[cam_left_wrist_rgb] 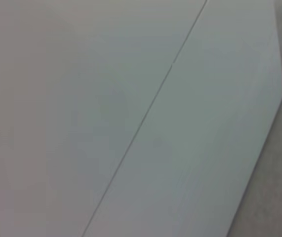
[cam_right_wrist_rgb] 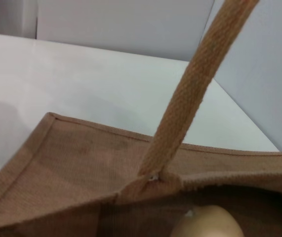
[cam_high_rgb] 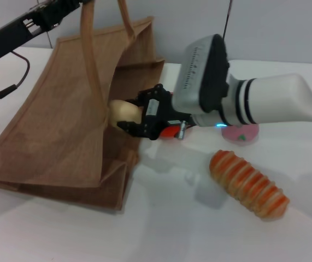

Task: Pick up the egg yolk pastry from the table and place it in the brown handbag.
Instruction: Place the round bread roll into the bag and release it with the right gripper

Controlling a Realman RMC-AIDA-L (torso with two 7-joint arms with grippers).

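Observation:
The brown handbag (cam_high_rgb: 52,125) lies on the white table with its mouth open toward the right. My right gripper (cam_high_rgb: 128,115) is shut on the egg yolk pastry (cam_high_rgb: 120,109), a pale cream bun, and holds it in the bag's mouth, just past the rim. In the right wrist view the pastry (cam_right_wrist_rgb: 207,223) shows below the bag's rim (cam_right_wrist_rgb: 81,163) and one handle (cam_right_wrist_rgb: 190,98). My left gripper (cam_high_rgb: 71,6) is at the top left, holding the near handle (cam_high_rgb: 90,60) raised. The left wrist view shows only a pale wall.
A long orange-striped bread roll (cam_high_rgb: 248,183) lies on the table to the right of the bag. A pink round thing (cam_high_rgb: 242,132) sits under my right arm. A small red-orange thing (cam_high_rgb: 169,131) lies just below the right gripper.

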